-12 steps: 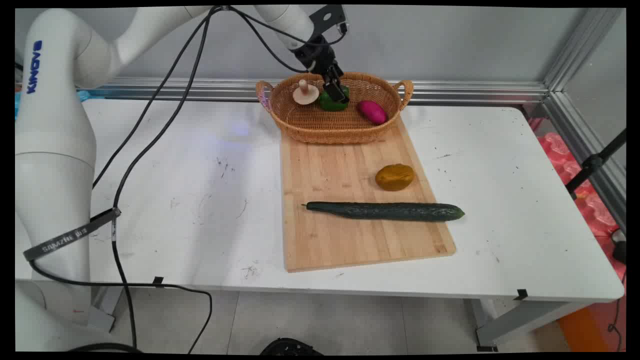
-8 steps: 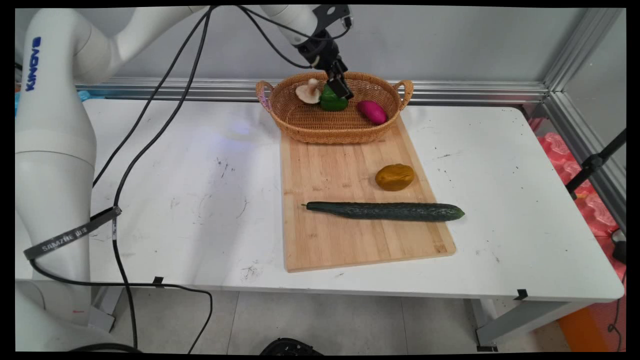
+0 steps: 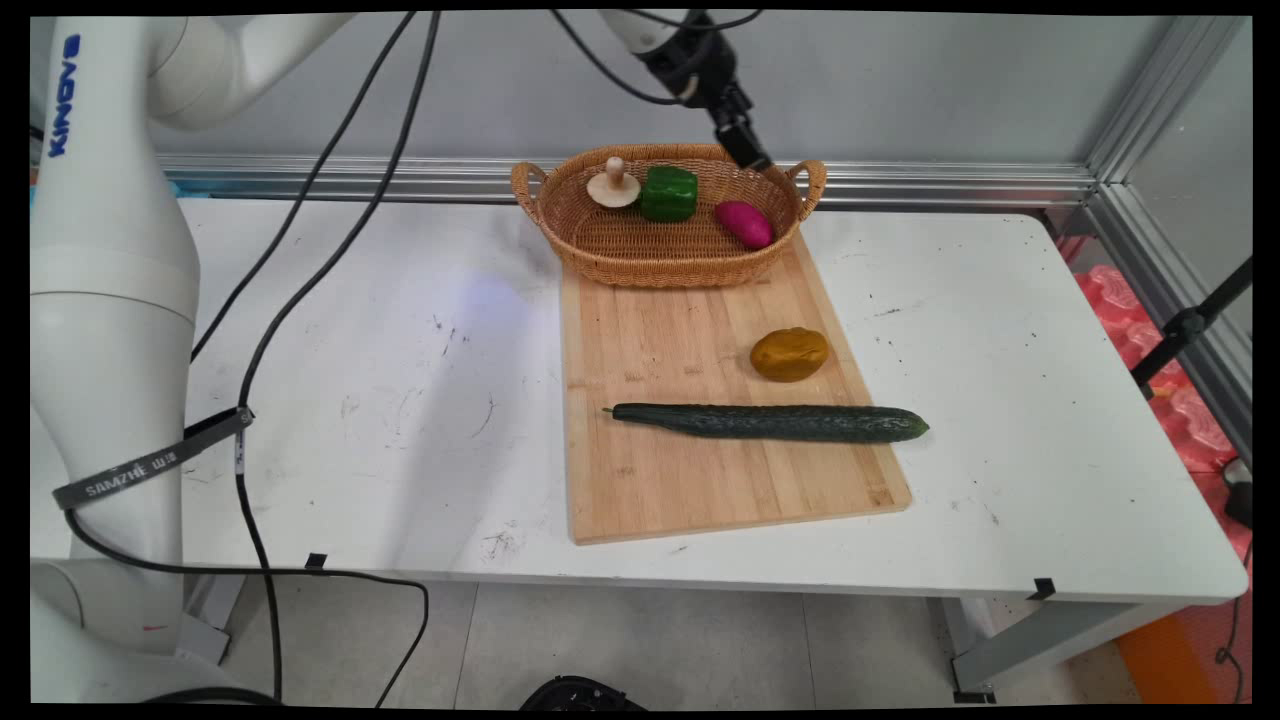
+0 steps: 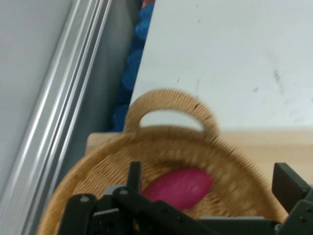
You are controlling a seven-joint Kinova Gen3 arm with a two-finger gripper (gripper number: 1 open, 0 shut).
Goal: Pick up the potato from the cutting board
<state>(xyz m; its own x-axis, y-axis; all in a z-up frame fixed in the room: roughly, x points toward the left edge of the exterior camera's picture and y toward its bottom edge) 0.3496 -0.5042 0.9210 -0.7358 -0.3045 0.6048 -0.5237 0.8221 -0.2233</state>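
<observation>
Gripper [image 3: 748,150] hanging above the far rim of the wicker basket [image 3: 640,262], fingers [image 4: 288,182] spread apart and holding nothing. Directly beneath the jaws, lying in the basket: magenta oval vegetable [image 3: 744,223] [image 4: 178,188]; further along inside it, green bell pepper [image 3: 668,193] and mushroom [image 3: 613,185]. Beyond the basket, resting on the wooden cutting board [image 3: 690,480]: brown potato [image 3: 789,354], then long cucumber [image 3: 770,422] lying crosswise, well apart from the jaws.
</observation>
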